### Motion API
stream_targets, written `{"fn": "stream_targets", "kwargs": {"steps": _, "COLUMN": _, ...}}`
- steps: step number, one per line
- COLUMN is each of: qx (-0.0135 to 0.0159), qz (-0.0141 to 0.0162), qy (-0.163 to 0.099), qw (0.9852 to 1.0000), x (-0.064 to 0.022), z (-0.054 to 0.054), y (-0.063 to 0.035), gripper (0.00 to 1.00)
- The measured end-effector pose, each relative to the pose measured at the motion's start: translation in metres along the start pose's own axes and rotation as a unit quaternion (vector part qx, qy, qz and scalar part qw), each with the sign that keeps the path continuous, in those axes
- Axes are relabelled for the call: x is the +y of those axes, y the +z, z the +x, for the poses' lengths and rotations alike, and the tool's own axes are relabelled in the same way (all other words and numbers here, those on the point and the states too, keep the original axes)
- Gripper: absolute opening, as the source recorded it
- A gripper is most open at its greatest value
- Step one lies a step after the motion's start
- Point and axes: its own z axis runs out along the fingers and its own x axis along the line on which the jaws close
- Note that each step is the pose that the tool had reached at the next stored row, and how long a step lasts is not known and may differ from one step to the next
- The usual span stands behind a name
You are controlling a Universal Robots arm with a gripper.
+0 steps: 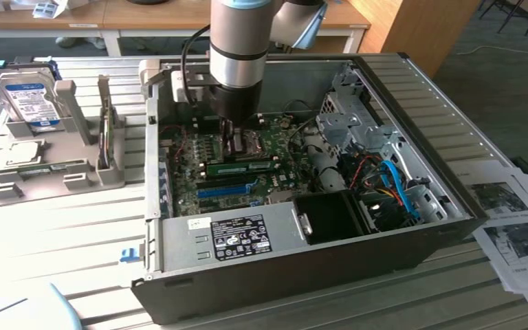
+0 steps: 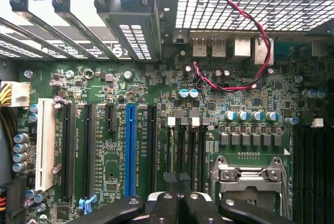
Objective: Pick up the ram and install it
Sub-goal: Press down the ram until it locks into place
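**Gripper down inside the case, jaws closed, over the motherboard**

Exterior view — my arm comes straight down into the open computer case, which lies on its side on a slatted table. My gripper sits low over the motherboard, just above the CPU socket area. Fingers are drawn together; I cannot make out anything pinched between them from here. The ram lies as a green stick with dark chips, lengthwise across the board, just nearer than my gripper and just beyond the blue slot. It looks seated flat along the board rather than lifted. On the exterior view's left, outside the case, a grey rack holds a hard drive standing upright. On the exterior view's right, printed sheets lie on the table. A labelled power supply fills the near corner of the case.

Wrist view — my fingertips show as dark pads pressed close together, hovering just over the board. The long blue slot stands beside black slots and a white slot. The metal CPU socket frame lies just beside my fingers. A red-and-black wire loops across the vented case wall — well apart from the gripper.
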Motion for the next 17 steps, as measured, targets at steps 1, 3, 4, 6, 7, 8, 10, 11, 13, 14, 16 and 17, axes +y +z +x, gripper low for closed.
{"fn": "stream_targets", "kwargs": {"steps": 1, "qx": 0.0, "qz": 0.0, "qy": 0.0, "qw": 1.0, "x": 0.0006, "z": 0.0, "y": 0.0, "gripper": 0.09}}
{"fn": "stream_targets", "kwargs": {"steps": 3, "qx": 0.0001, "qz": 0.0, "qy": 0.0, "qw": 1.0, "x": 0.001, "z": 0.0001, "y": -0.0001, "gripper": 0.09}}
{"fn": "stream_targets", "kwargs": {"steps": 4, "qx": 0.0002, "qz": -0.0001, "qy": 0.0, "qw": 1.0, "x": 0.0011, "z": 0.0001, "y": -0.0001, "gripper": 0.09}}
{"fn": "stream_targets", "kwargs": {"steps": 6, "qx": 0.0001, "qz": -0.0001, "qy": 0.0, "qw": 1.0, "x": 0.0011, "z": 0.0001, "y": -0.0001, "gripper": 0.09}}
{"fn": "stream_targets", "kwargs": {"steps": 7, "qx": 0.0001, "qz": 0.0, "qy": 0.0, "qw": 1.0, "x": 0.0012, "z": 0.0001, "y": 0.0003, "gripper": 0.09}}
{"fn": "stream_targets", "kwargs": {"steps": 8, "qx": 0.0001, "qz": 0.0, "qy": 0.0, "qw": 1.0, "x": 0.0011, "z": 0.0001, "y": 0.0007, "gripper": 0.09}}
{"fn": "stream_targets", "kwargs": {"steps": 10, "qx": 0.0002, "qz": -0.0001, "qy": 0.0, "qw": 1.0, "x": 0.0011, "z": 0.0001, "y": 0.0017, "gripper": 0.09}}
{"fn": "stream_targets", "kwargs": {"steps": 11, "qx": 0.0001, "qz": -0.0001, "qy": 0.0, "qw": 1.0, "x": 0.0011, "z": 0.0001, "y": 0.0021, "gripper": 0.09}}
{"fn": "stream_targets", "kwargs": {"steps": 13, "qx": 0.0002, "qz": -0.0001, "qy": 0.0, "qw": 1.0, "x": 0.0011, "z": 0.0001, "y": 0.0029, "gripper": 0.09}}
{"fn": "stream_targets", "kwargs": {"steps": 14, "qx": 0.0001, "qz": -0.0001, "qy": 0.0, "qw": 1.0, "x": 0.0011, "z": 0.0001, "y": 0.0033, "gripper": 0.09}}
{"fn": "stream_targets", "kwargs": {"steps": 16, "qx": 0.0002, "qz": -0.0001, "qy": 0.0, "qw": 1.0, "x": 0.001, "z": 0.0001, "y": 0.004, "gripper": 0.09}}
{"fn": "stream_targets", "kwargs": {"steps": 17, "qx": 0.0002, "qz": -0.0001, "qy": 0.0, "qw": 1.0, "x": 0.001, "z": 0.0001, "y": 0.0042, "gripper": 0.09}}
